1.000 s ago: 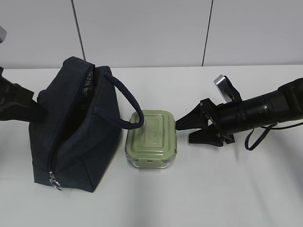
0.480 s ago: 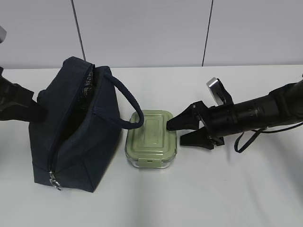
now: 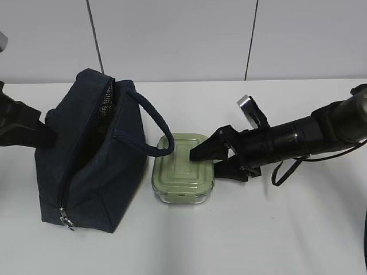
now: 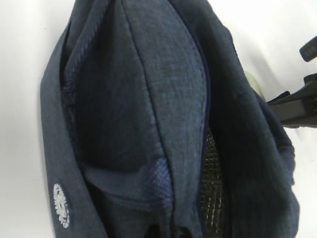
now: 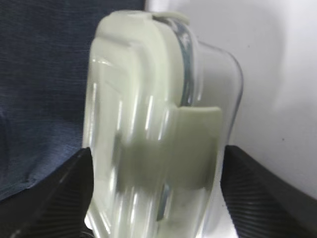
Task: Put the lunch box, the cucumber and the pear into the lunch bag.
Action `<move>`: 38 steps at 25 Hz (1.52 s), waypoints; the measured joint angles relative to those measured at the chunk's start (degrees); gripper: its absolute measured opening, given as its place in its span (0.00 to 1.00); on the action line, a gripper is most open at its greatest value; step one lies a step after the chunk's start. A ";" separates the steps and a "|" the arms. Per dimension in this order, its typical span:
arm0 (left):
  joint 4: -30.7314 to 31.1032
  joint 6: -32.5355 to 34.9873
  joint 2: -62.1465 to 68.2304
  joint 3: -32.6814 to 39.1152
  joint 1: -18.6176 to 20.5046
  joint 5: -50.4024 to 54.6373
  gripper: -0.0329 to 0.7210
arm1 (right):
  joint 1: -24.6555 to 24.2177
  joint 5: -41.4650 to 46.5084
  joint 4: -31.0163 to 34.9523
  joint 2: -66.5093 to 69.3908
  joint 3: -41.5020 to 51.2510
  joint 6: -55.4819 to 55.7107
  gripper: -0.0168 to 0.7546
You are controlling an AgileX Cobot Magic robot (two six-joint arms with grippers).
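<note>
The navy lunch bag [image 3: 92, 154] stands at the left with its zipper open and silvery lining showing; it fills the left wrist view [image 4: 148, 99]. The sage-lidded glass lunch box [image 3: 183, 168] sits just right of it, under the looped strap. My right gripper [image 3: 205, 161] is open and straddles the box's right end, one finger over the lid, one beside the glass. In the right wrist view the box [image 5: 153, 114] lies between both pads [image 5: 49, 198]. My left gripper [image 3: 43, 129] presses on the bag's far left side, its jaws buried in gathered fabric. The cucumber and pear are out of view.
The white table [image 3: 275, 229] spreads to the front and right. A pale panelled wall [image 3: 172, 34] stands behind it. A black cable [image 3: 292, 169] loops under my right arm.
My right gripper has moved left, from beside the lunch box to around its right end. The bag, the box and the left arm have not moved.
</note>
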 joint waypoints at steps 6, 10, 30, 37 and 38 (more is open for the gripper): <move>0.00 0.00 0.00 0.00 0.00 0.00 0.05 | 0.91 -1.83 0.00 0.10 0.00 -0.14 0.79; 0.00 0.00 0.00 0.00 0.00 0.00 0.05 | 0.91 -2.22 -0.92 0.10 -0.10 -0.14 0.74; 0.00 0.00 0.00 0.00 0.00 0.06 0.05 | -7.94 0.34 -7.07 -7.40 0.02 4.25 0.51; 0.00 0.00 0.00 0.00 0.00 0.06 0.05 | -7.84 2.09 -7.84 -18.15 -1.64 9.35 0.51; 0.00 0.00 0.00 0.00 0.00 0.06 0.05 | -7.30 2.34 -7.98 -19.06 -2.52 10.39 0.51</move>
